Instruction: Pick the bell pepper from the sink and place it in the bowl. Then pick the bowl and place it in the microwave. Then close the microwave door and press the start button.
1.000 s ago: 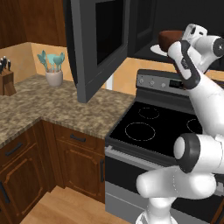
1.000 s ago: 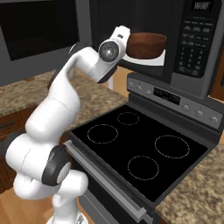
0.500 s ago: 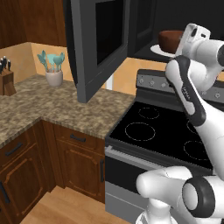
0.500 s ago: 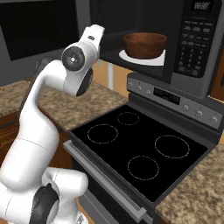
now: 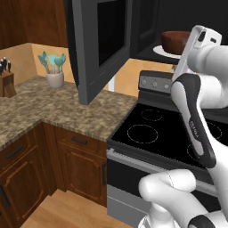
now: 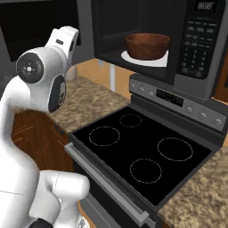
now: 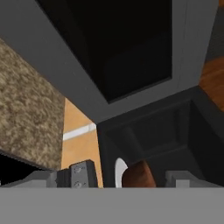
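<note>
The dark reddish-brown bowl (image 6: 147, 45) sits on the white turntable plate (image 6: 133, 58) inside the open microwave (image 6: 196, 49). It also stands at the back of the left base view, bowl (image 5: 174, 42). The microwave door (image 5: 101, 46) hangs swung out to the left. My arm (image 6: 42, 75) has its hand up between door and cavity, left of the bowl. In the hand view my gripper (image 7: 127, 179) is open with nothing between its fingers, and beyond it are the door window (image 7: 122, 48) and the bowl (image 7: 139, 175). The bell pepper and the sink are out of view.
A black stove (image 6: 138, 151) with four burner rings lies under the microwave, its control panel (image 6: 178, 98) behind it. Granite counter (image 5: 53, 107) runs to the left, with a utensil crock (image 5: 54, 71) and a knife block (image 5: 5, 80). Wooden cabinets (image 5: 26, 164) stand below.
My hand has drawn back from the bowl and swung left toward the door side. The bowl stays on the plate in the microwave. The door has not moved.
</note>
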